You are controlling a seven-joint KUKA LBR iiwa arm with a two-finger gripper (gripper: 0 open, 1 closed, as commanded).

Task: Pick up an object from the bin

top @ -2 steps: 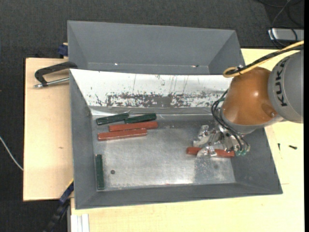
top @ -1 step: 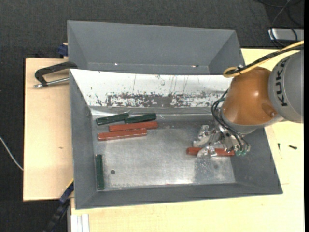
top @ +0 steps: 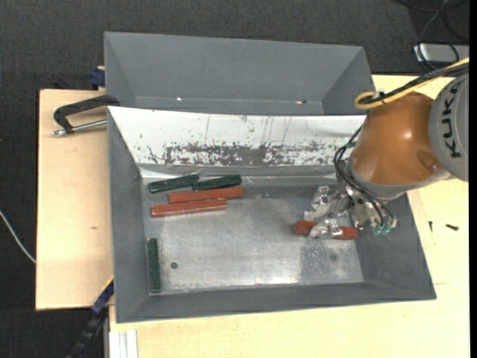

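Red stick (top: 301,228) is up off the bin (top: 238,256) floor, right side, held in the gripper (top: 329,219). Judging by that, it's grasped and being lifted. The gripper is clenched. The gripper's metal fingers hide the stick's middle. Other red sticks (top: 190,209) lie well apart, rear left.

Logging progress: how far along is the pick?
Done: the gripper is down at the right of the bin and has grasped a red stick. In hand: lifting it out; the stick looks to be raised off the floor.
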